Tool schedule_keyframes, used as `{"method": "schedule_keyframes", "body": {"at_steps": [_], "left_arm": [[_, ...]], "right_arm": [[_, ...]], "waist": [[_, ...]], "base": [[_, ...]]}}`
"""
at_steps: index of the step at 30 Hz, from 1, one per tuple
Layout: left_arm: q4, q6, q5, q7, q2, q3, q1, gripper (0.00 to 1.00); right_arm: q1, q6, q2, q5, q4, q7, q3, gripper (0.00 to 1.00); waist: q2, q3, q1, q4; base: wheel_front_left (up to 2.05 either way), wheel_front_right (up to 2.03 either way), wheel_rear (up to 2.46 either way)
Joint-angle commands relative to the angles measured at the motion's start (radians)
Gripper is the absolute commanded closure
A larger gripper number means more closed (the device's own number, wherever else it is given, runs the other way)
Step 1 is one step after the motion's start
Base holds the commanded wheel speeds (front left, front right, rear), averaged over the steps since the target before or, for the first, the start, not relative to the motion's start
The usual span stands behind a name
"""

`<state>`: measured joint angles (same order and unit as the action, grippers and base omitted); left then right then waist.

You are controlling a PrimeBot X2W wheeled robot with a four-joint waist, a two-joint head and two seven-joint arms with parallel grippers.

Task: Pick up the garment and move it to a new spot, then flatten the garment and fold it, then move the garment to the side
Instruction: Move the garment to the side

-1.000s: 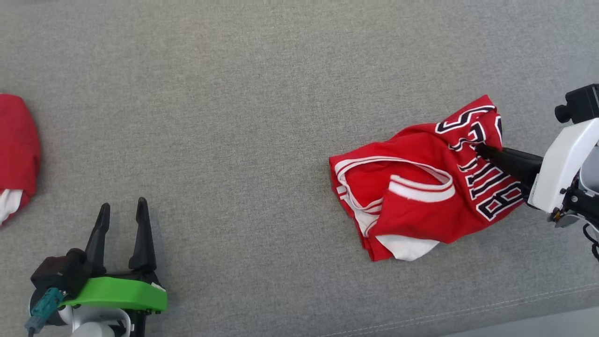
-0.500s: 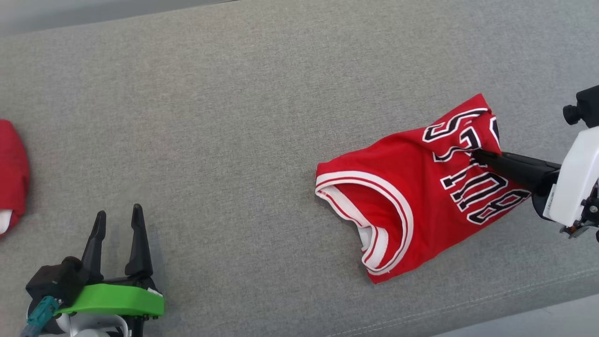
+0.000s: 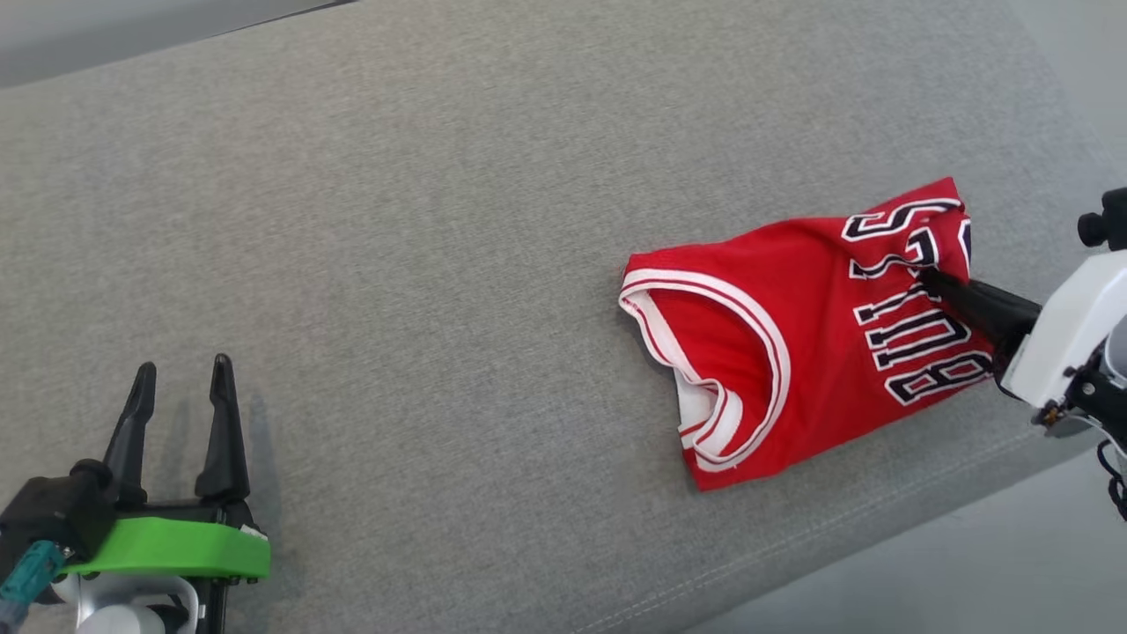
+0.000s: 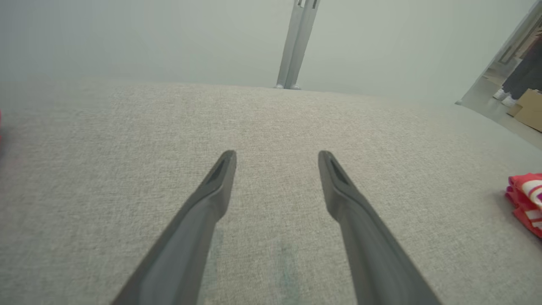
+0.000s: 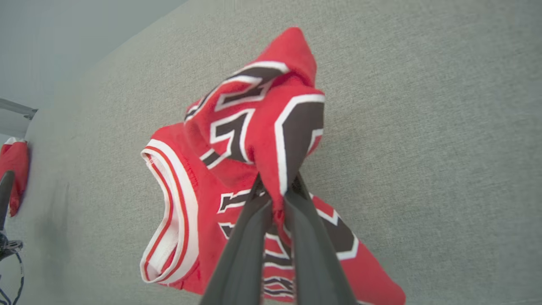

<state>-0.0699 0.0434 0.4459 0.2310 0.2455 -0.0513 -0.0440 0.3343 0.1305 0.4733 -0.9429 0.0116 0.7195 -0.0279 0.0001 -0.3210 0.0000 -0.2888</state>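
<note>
The garment (image 3: 792,343) is a red jersey with white trim and black-and-white lettering, lying on the right of the grey fabric surface (image 3: 440,264). My right gripper (image 3: 929,277) comes in from the right and is shut on a bunched fold near the lettering. In the right wrist view the garment (image 5: 237,169) rises into a peak pinched by the right gripper (image 5: 277,186). My left gripper (image 3: 180,383) stands open over bare fabric at the lower left, far from the jersey. The left wrist view has the left gripper (image 4: 277,159) with nothing between its fingers and the garment (image 4: 525,199) at the right edge.
The surface's front edge (image 3: 880,563) runs diagonally at the lower right, with pale floor beyond. Another red cloth (image 5: 15,165) lies far off to the left. A grey post (image 4: 296,42), a cardboard box (image 4: 531,110) and a person's legs (image 4: 525,72) stand beyond the surface.
The head view has turned, so the whole picture has shifted. The jersey, crumpled a second ago, now lies drawn out flatter from the right gripper's hold. Both grippers keep their states.
</note>
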Motion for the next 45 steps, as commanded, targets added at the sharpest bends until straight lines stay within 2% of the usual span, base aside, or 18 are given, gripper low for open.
{"method": "schedule_keyframes", "body": {"at_steps": [1,6,11,16,22,27,28,29,37,45], "left_arm": [[0.013,-0.006,-0.006,-0.009,0.016,0.005,-0.013,0.0],[0.082,-0.011,-0.028,-0.07,0.051,-0.01,-0.05,0.0],[0.139,-0.019,-0.04,-0.118,0.072,-0.021,-0.08,0.0],[0.188,-0.03,-0.05,-0.146,0.08,-0.031,-0.096,0.0],[0.226,-0.048,-0.048,-0.157,0.096,-0.012,-0.069,0.0],[0.247,-0.054,-0.041,-0.156,0.102,-0.002,-0.057,0.0],[0.249,-0.056,-0.04,-0.155,0.101,-0.003,-0.057,0.0],[0.25,-0.058,-0.04,-0.153,0.1,-0.004,-0.056,0.0],[0.235,-0.061,-0.033,-0.143,0.088,-0.013,-0.062,0.0],[0.187,-0.048,-0.022,-0.107,0.056,-0.042,-0.074,0.0]], "right_arm": [[0.032,0.0,-0.006,0.03,0.017,-0.032,-0.012,1.0],[0.162,0.0,-0.011,0.136,0.143,-0.185,-0.08,1.0],[0.336,0.0,-0.007,0.233,0.322,-0.342,-0.117,1.0],[0.497,0.0,0.024,0.314,0.535,-0.477,-0.058,1.0],[0.602,0.0,0.103,0.408,0.748,-0.553,0.019,1.0],[0.651,0.0,0.135,0.497,0.914,-0.628,0.089,1.0],[0.665,0.0,0.141,0.516,0.95,-0.645,0.105,0.67],[0.677,0.0,0.142,0.538,0.98,-0.66,0.113,0.0],[0.742,0.0,0.116,0.641,1.109,-0.769,0.143,0.0],[0.767,0.0,0.101,0.688,1.129,-0.839,0.105,0.0]], "waist": [[-0.0001,-0.049,0.0,-0.089],[-0.0001,-0.116,0.0,-0.128],[-0.0001,-0.196,0.0,-0.115],[-0.0001,-0.257,0.0,-0.059],[-0.0001,-0.298,0.0,0.006],[-0.0001,-0.325,0.0,0.043],[-0.0001,-0.33,0.0,0.049],[-0.0001,-0.332,0.0,0.052],[-0.0001,-0.325,0.0,0.071],[-0.0001,-0.265,0.0,0.09]], "base": [[0.0,0.0,0.0],[0.0,0.0,0.0],[0.0,0.0,0.0],[0.0,0.0,0.0],[0.0,0.0,0.0],[0.0,0.0,0.0],[0.0,0.0,0.0],[0.0,0.0,0.0],[0.0,0.0,0.0],[0.0,0.0,0.0]]}}
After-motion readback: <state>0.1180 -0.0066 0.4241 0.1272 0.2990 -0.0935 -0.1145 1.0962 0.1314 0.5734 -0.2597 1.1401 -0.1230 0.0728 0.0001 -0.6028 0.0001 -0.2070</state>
